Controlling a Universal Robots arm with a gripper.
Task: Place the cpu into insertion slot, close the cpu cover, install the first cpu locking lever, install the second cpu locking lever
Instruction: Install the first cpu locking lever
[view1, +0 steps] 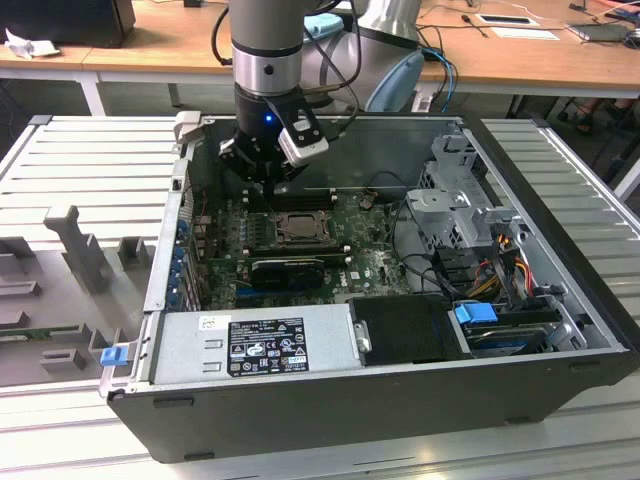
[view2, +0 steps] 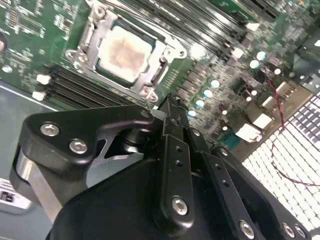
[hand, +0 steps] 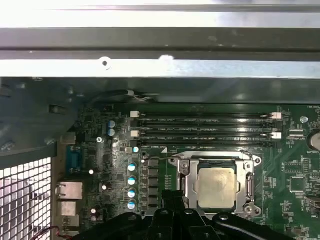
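The gripper (view2: 170, 102) hangs over the motherboard (hand: 295, 170), fingers drawn together; just beyond its tips the cpu (hand: 216, 186) lies flat in the insertion slot (hand: 192, 186), framed by the cpu cover (hand: 215, 161); farther off run black memory slots (hand: 205, 127); behind them, the case wall (hand: 160, 70).

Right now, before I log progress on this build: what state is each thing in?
cpu: seated in the insertion slot, metal top up.
cpu cover: closed flat around the cpu.
end effector: shut, holding nothing, above the motherboard.
computer case: lying flat, side open.
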